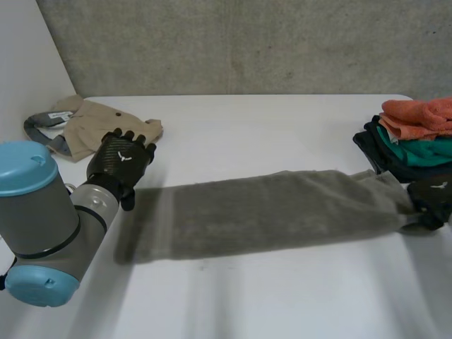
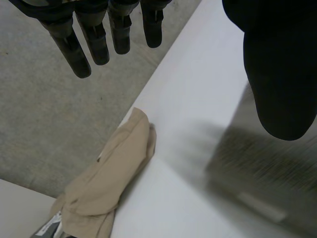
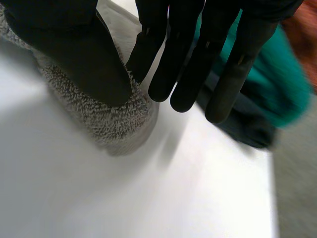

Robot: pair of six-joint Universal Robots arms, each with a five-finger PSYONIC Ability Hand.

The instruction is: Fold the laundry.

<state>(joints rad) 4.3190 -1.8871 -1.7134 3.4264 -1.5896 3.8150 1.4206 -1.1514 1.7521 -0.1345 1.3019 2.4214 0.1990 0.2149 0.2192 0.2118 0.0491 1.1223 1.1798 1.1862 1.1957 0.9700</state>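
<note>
Towel (image 1: 268,212) stretched out | right hand (image 3: 84,54) apparently pinching its end | left hand (image 1: 121,161) splayed, empty

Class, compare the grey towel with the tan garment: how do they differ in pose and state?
The grey towel lies stretched out long; the tan garment sits crumpled at a far corner. The right robot hand pinches the towel's end; nothing holds the garment. Both rest on the table.

— Kind of place?
— A robot lab is indicated: a bare concrete wall (image 1: 247,42) is noted behind a plain white table (image 1: 282,296), and a robot arm (image 1: 42,212) is seen at it.
— Anything domestic?
— Only laundry: a grey towel (image 1: 268,212) and stacked folded cloths (image 1: 413,134).
</note>
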